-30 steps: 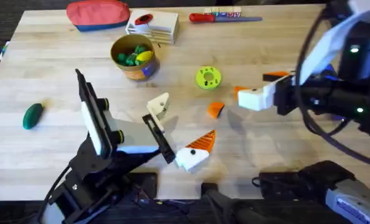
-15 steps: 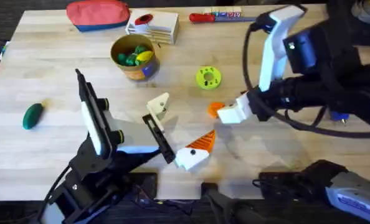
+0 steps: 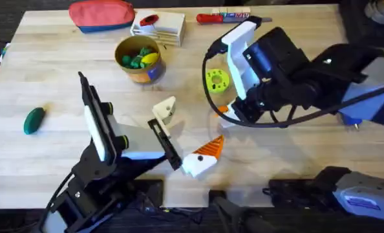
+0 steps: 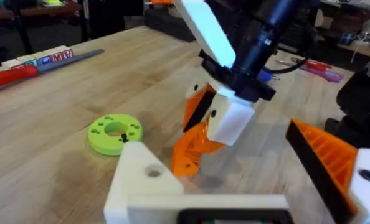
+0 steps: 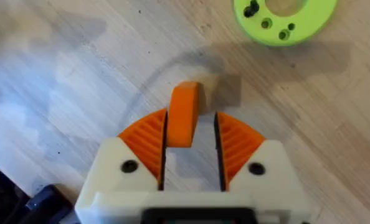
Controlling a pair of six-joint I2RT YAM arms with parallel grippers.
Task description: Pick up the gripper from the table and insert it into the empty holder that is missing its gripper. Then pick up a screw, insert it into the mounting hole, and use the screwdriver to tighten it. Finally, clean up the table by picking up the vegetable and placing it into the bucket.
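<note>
Gripper piece [image 5: 184,114], the small orange wedge, lies on the table [image 3: 289,162] just below the green disc [image 3: 216,80] in the overhead view, between the two fingers of the right gripper [image 5: 191,146]. In the right wrist view the wedge sits against one orange ribbed pad [image 5: 149,140], with a gap to the other pad; the jaws stand partly open around it, and a firm clamp cannot be confirmed. In the left wrist view the right gripper [image 4: 200,127] points down at the wedge [image 4: 194,149], which touches the wood beside the disc [image 4: 114,132]. The right arm reaches in from the right side of the table and covers the area right of the disc.

Left gripper [image 3: 189,150] stays raised, below and left of the disc; its jaws are wide apart and hold nothing. One finger shows an orange pad [image 3: 210,147]; the other [image 3: 165,110] is bare white.

Bucket [image 3: 140,59] stands left of the disc and above it, with green and yellow pieces inside. Vegetable [image 3: 33,120] lies far left of the disc, near the table edge. Red pouch [image 3: 102,14] and red-handled tool [image 3: 227,17] lie along the far edge, beyond the disc.
</note>
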